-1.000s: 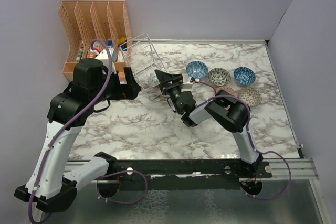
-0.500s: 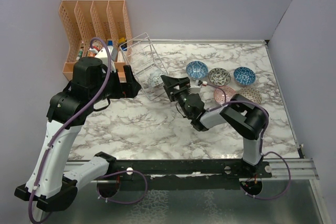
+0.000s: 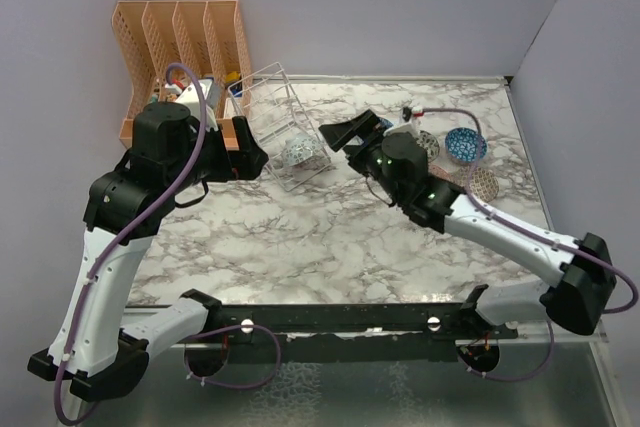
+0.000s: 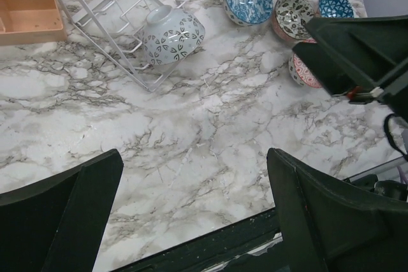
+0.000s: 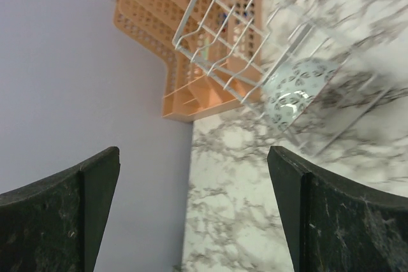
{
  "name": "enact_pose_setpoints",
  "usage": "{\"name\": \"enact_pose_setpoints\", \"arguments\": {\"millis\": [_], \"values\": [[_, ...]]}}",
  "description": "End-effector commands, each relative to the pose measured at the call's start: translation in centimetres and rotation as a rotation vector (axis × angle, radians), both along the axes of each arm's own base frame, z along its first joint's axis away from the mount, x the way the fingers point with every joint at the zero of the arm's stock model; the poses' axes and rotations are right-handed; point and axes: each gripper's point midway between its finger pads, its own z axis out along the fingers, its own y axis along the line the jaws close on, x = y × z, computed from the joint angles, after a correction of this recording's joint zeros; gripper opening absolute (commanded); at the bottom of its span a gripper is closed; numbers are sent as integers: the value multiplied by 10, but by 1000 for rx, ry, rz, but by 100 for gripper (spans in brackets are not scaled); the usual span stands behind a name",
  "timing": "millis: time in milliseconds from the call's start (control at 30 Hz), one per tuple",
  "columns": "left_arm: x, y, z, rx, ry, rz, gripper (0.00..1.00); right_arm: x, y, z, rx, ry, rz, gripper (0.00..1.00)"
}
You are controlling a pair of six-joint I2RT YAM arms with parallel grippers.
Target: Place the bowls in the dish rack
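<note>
This is a robotics lab test cell dressed up as a kitchen, not a lived-in room. A marble-patterned counter (image 3: 300, 237) is boxed in along its far, left and right edges by plain lavender-grey wall panels (image 3: 400, 7). A white-and-black left robot arm (image 3: 110, 247) and a matching right robot arm (image 3: 500, 232) rise from a black metal rail (image 3: 340, 319) along the near edge, trailing purple cables (image 3: 205, 137). A bare aluminium profile (image 3: 560, 319) runs by the near right corner. The household things are a few props: an orange perforated plastic file organizer (image 3: 180, 37) in the far left corner, a thin white wire dish rack (image 3: 280, 117) just beside it, and small patterned ceramic bowls (image 3: 465, 144) toward the far right corner.
</note>
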Motion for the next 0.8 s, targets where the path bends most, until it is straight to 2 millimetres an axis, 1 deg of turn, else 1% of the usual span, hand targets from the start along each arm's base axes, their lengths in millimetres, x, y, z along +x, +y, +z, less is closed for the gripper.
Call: {"name": "enact_pose_setpoints", "arguments": {"millis": [0,67,100,167,267,400,433,533,667,767], "values": [[2,5,16,-1,-51,26,99,-20,-85,-40,-562,152,-107,100],[2,6,19,3,-57,32,99,-27,-114,-41,-706,211,-154,99],[2,7,20,6,-60,36,99,-35,-133,-50,-802,271,-170,97],[1,10,20,10,-64,46,99,-37,-155,-54,-920,322,-176,92],[0,12,20,7,-68,59,99,-30,-178,-67,-1034,398,-125,89],[-2,13,19,-6,-66,67,99,-13,-205,-89,-1136,470,-95,86],[-2,13,18,-8,-66,68,99,-7,-207,-96,-1155,482,-87,86],[-2,13,17,-11,-64,76,99,9,-206,-117,-1216,498,-34,79],[-2,15,14,-4,-54,86,99,28,-195,-148,-1238,523,42,77],[-3,16,11,-3,-46,91,99,36,-190,-170,-1232,559,71,75]]}}
